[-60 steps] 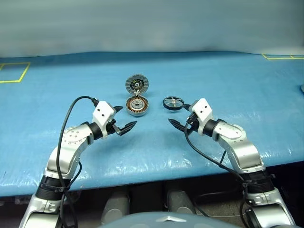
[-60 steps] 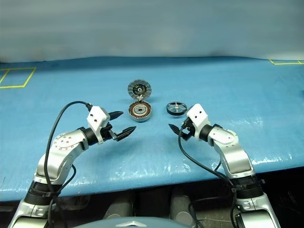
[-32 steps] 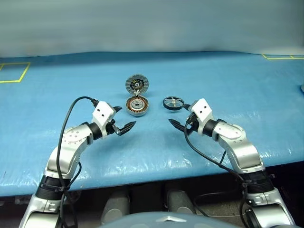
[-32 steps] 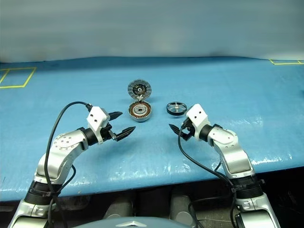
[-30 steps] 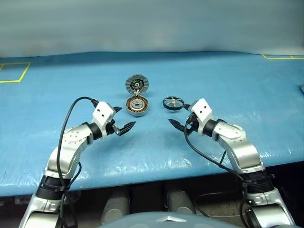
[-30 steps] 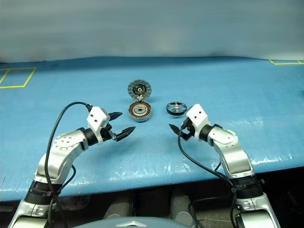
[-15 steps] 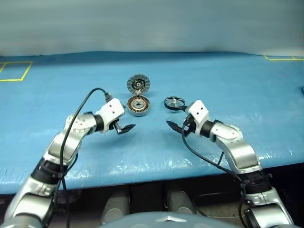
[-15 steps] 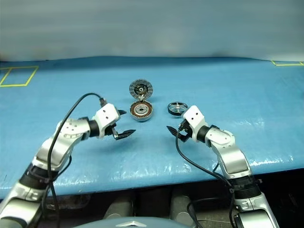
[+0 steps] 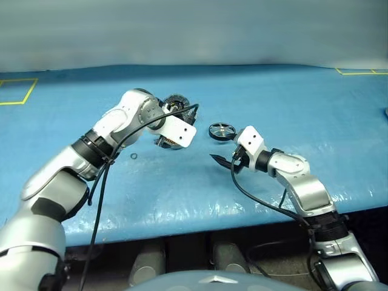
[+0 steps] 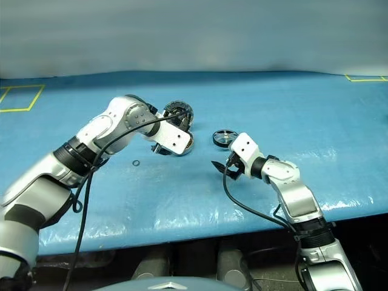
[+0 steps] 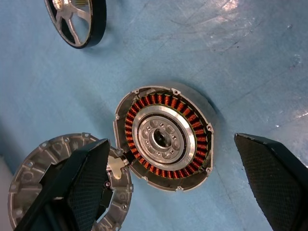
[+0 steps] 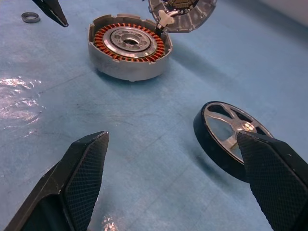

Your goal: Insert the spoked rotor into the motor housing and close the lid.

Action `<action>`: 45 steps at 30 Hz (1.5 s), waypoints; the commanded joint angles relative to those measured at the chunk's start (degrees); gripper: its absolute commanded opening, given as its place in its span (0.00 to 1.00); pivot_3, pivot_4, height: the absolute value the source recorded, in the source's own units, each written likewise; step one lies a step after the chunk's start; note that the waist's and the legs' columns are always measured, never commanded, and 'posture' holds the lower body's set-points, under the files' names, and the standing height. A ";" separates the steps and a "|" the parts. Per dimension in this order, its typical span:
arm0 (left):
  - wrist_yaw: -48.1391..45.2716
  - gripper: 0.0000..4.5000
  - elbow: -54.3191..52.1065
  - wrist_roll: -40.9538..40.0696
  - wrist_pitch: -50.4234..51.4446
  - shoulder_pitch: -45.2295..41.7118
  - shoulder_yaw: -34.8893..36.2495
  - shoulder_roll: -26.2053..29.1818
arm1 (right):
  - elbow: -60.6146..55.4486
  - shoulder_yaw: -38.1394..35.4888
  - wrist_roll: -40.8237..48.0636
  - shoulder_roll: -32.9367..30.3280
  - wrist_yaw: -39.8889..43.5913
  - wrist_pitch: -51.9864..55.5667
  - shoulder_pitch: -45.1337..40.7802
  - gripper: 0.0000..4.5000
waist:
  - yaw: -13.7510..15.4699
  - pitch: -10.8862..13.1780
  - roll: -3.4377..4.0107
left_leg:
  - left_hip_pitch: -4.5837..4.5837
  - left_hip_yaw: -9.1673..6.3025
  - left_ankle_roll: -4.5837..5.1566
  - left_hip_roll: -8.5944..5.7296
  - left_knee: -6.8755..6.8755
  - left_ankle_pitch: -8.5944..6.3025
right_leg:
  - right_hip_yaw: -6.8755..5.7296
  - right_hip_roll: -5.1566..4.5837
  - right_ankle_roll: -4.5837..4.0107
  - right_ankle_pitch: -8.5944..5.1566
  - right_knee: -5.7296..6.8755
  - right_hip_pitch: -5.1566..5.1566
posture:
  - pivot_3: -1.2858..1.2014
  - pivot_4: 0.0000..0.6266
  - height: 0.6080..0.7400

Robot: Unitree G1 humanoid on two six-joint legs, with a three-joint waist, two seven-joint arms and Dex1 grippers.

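The motor housing lies open on the blue table, copper windings ringing its silver bearing. Its hinged lid stands tilted open on the far side of it, inner face toward me. The spoked rotor rests on the table just right of the housing. My left gripper hangs above the housing, pointing down, jaws wide open with one finger on each side and nothing held. My right gripper hovers low, a little nearer than the rotor, also open and empty.
A small dark ring lies on the blue table cover, left of the housing. Yellow tape marks sit at the far left and far right corners. The table's front edge runs close below both arms.
My left arm has swung forward and right from beside the housing to above it, rolling its wrist so the gripper points down. The right gripper has stayed where it was.
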 commanded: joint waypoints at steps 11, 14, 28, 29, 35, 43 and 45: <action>-0.31 1.00 11.61 10.59 -9.54 -2.93 -1.79 -6.46 | -7.01 -2.19 1.27 -1.05 -0.74 2.44 1.76 0.99 | 0.01 0.03 -0.03 | -0.01 0.01 0.03 0.00 0.18 0.00 | 0.03 0.01 0.06 0.01 0.09 0.03 | 0.52 0.24 1.00; -0.21 1.00 12.66 11.33 -10.26 -3.00 -1.19 -6.29 | -7.22 -2.30 1.31 -1.10 -0.95 2.44 2.26 0.99 | 0.02 0.04 -0.05 | -0.07 0.01 0.07 -0.01 0.27 -0.02 | 0.04 0.00 0.12 0.05 0.08 0.03 | 0.52 0.24 1.00; 2.46 1.00 19.49 12.71 -10.62 -3.03 -0.06 -9.10 | -8.54 -2.10 0.80 -0.56 -2.95 2.19 2.51 0.99 | 0.02 0.04 -0.05 | -0.09 0.02 0.10 -0.01 0.41 -0.04 | 0.04 0.00 0.18 0.09 0.12 0.04 | 0.52 0.24 1.00; 2.57 1.00 19.90 12.82 -10.72 -3.11 -0.07 -9.29 | -8.60 -2.13 0.76 -0.53 -3.13 2.12 2.47 0.99 | 0.02 0.04 -0.05 | -0.09 0.02 0.10 -0.01 0.42 -0.04 | 0.04 0.00 0.18 0.09 0.12 0.04 | 0.52 0.24 1.00; 3.06 1.00 22.79 12.99 -11.30 -3.07 -0.02 -10.67 | -9.03 -1.83 0.48 -0.18 -4.02 1.77 2.20 0.99 | 0.01 0.04 -0.05 | -0.09 0.02 0.10 -0.01 0.45 -0.04 | 0.04 0.00 0.19 0.10 0.14 0.05 | 0.52 0.24 1.00; 4.32 1.00 27.69 13.66 -12.91 -4.47 -0.31 -11.95 | -9.88 -1.61 -0.19 0.32 -4.97 1.38 2.23 0.99 | 0.03 0.04 -0.05 | -0.09 0.02 0.12 -0.02 0.54 -0.05 | 0.05 0.00 0.22 0.11 0.17 0.09 | 0.52 0.24 1.00; 5.20 1.00 29.80 14.11 -13.61 -5.65 -0.51 -12.62 | -10.14 -1.09 -1.02 0.15 -5.18 1.08 2.13 0.99 | 0.04 0.04 -0.05 | -0.08 0.02 0.12 -0.02 0.58 -0.05 | 0.05 0.00 0.22 0.11 0.19 0.10 | 0.52 0.24 1.00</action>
